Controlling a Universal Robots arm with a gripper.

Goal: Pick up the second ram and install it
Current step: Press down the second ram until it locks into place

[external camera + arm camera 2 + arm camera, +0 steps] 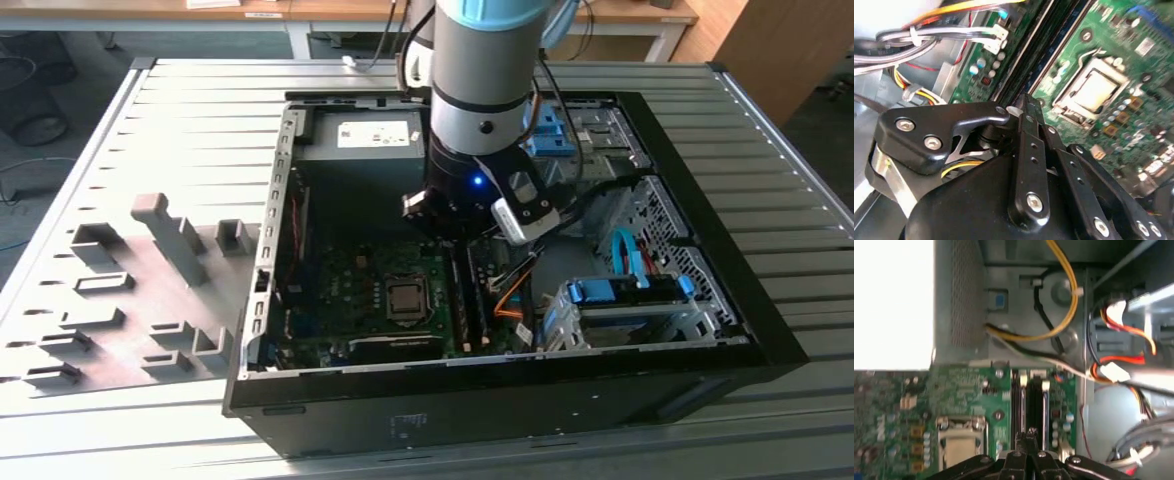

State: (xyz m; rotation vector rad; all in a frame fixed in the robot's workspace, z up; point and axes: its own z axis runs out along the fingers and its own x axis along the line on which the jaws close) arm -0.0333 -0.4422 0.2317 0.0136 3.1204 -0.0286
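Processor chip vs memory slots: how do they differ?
The processor chip is square, silver; the memory slots are long, narrow, dark. Chip lies flat in a metal frame; slots run as a parallel pair beside it. The gripper is over the slots, not the chip. Both sit on the green motherboard.

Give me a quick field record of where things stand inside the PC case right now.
arm position: reaching down into the open PC case
end effector: fingers closed together, low over the memory slots
second ram: dark stick lying in the slot bank; whether it is fully seated cannot be told
processor socket: beside the slots, on the green motherboard
grey holder blocks: on the table at the exterior view's left, outside the case
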